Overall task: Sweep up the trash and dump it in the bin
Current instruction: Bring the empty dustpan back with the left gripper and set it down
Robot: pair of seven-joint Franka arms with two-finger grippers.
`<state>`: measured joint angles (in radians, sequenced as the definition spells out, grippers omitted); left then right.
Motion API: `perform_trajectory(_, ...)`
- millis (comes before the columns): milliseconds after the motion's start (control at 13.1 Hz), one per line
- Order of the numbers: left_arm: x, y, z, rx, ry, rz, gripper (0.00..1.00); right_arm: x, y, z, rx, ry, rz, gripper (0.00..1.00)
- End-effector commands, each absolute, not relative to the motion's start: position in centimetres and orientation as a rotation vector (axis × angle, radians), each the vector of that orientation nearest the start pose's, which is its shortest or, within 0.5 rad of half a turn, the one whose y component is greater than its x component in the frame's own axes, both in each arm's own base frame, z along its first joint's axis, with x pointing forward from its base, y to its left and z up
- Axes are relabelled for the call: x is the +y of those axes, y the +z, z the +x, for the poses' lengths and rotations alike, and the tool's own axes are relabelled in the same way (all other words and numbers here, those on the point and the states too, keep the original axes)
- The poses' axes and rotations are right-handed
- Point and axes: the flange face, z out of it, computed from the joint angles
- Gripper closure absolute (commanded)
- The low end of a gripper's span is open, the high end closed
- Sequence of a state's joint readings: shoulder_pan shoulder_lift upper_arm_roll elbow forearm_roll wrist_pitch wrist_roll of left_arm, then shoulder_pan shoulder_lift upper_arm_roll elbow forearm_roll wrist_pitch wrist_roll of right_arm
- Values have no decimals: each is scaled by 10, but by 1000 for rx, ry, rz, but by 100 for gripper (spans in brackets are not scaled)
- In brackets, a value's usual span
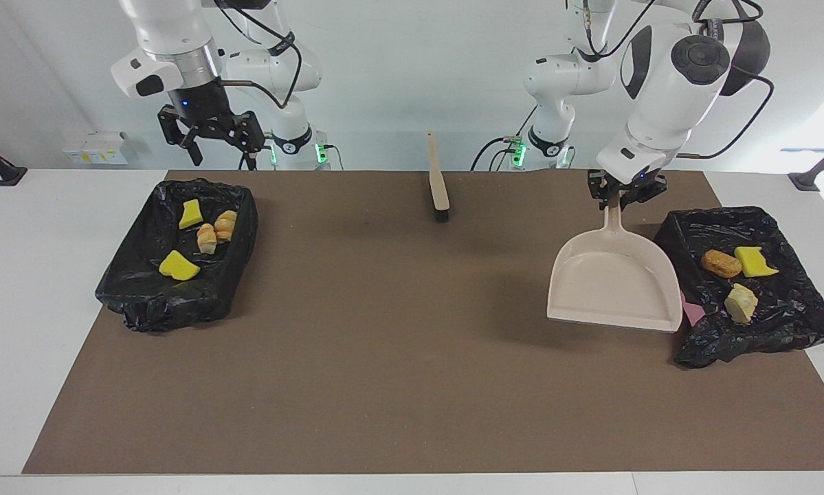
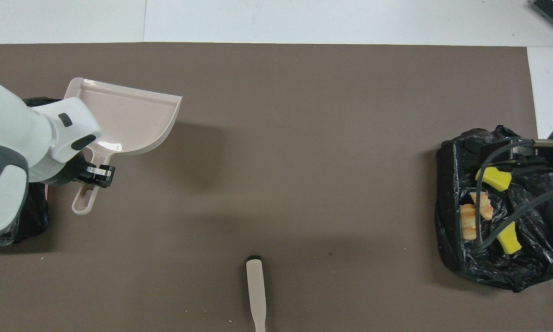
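Worktop (image 1: 412,412), brown mat over white. I see no loose pieces on it.

Two bag-lined bins. Bin at the right arm's end (image 1: 143,302) and bin at the left arm's end (image 1: 762,337), one per arm, so I reckon each side can dump without crossing.

Dustpan (image 1: 614,282): empty, mouth pointing away from the robots, over the mat just beside the bin at the left arm's end. From its shadow I'd say it is lifted off the mat. It reads as already tipped out.

Brush (image 1: 439,189): lying on the mat at mid-worktop, close to the robots, with nobody holding it. Either arm could reach it there.

Left gripper (image 1: 621,192): jaws clamped tight on the dustpan handle from above, with the pan hanging below it.

Right gripper (image 1: 212,134): jaws spread wide, holding nothing, up in the air over the bin at the right arm's end. This arm is still drawing back.

Trash (image 1: 178,266): four pieces lie in the bin at the right arm's end, two yellow and two bread-like. Three are in the other bin: an orange lump (image 1: 721,263), a yellow piece (image 1: 755,261) and a tan lump (image 1: 740,302). All seven are binned, so I'd call the job about done. What is left is setting the dustpan down.

Pink scrap (image 1: 692,311): pokes out between the dustpan and that bin. I can't tell what it is.
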<state>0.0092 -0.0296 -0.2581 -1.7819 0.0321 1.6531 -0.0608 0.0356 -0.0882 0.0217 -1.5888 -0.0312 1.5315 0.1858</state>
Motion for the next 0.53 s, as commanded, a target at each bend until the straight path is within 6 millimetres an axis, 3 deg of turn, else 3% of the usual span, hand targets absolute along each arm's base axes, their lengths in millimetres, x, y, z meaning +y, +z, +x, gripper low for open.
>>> perform_trajectory(0,-188,534,520,203,89,-3104,100,21,662,523,195,-17,-3162,0)
perform_trajectory(305,-260,496,511,155,68,-3122,100,12,659,528,220,19,-3182,0)
perform_trajectory(457,-303,460,508,143,79,-3135,100,13,664,535,221,60,-3187,0)
